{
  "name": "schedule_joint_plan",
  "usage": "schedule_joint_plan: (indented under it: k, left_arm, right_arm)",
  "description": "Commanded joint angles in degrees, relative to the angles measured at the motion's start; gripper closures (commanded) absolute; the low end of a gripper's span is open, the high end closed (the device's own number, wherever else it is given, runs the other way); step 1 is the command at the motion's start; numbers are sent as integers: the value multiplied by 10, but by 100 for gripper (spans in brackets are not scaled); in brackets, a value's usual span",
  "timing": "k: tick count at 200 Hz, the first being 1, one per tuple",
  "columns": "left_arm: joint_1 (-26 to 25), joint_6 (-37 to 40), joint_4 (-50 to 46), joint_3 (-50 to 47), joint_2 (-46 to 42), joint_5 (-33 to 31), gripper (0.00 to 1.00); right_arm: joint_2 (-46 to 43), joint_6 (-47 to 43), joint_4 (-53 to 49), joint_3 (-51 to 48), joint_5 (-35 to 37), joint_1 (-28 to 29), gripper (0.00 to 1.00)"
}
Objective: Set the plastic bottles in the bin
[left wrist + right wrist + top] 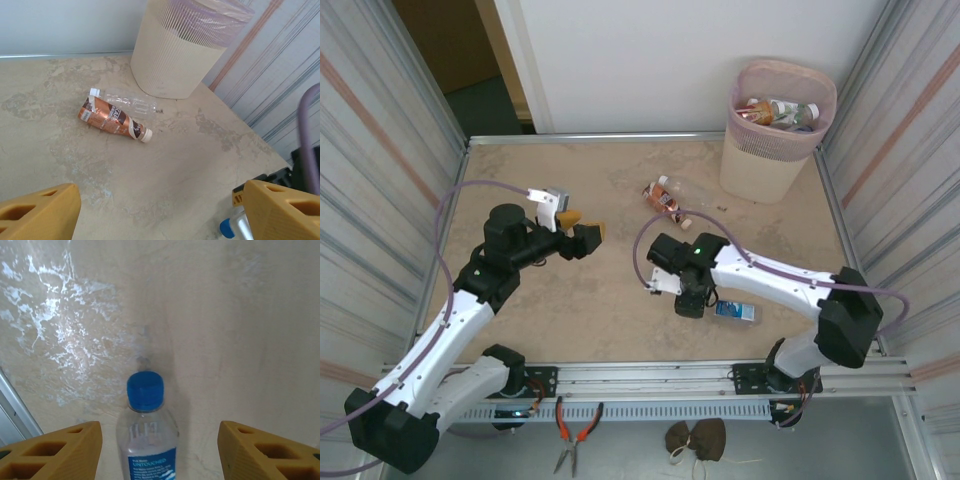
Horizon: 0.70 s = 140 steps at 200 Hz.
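Bottles (665,198) on worktop (590,320): three. Blue-capped bottle (147,440) lies flat, cap away from wrist, below spread right fingers (55,450); left fingers (40,210) apart, empty.

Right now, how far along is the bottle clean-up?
Done: several bottles lie in the bin. In hand: the right jaws stand open above a blue-capped bottle lying on the table, not gripped. Remaining: a brown-labelled bottle and a clear bottle beside the bin.
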Motion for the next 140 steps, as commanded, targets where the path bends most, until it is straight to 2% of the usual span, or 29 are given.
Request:
schedule_joint_plan:
  k: [1, 104, 140]
  left_arm:
    - [5, 9, -5, 17, -4, 14, 16]
    - [5, 5, -12, 22, -5, 14, 16]
    - [5, 6, -15, 26, -4, 14, 16]
  right_arm:
    - [35, 24, -8, -4, 25, 14, 38]
    - [136, 24, 23, -32, 49, 23, 40]
    - [160, 18, 37, -40, 50, 15, 44]
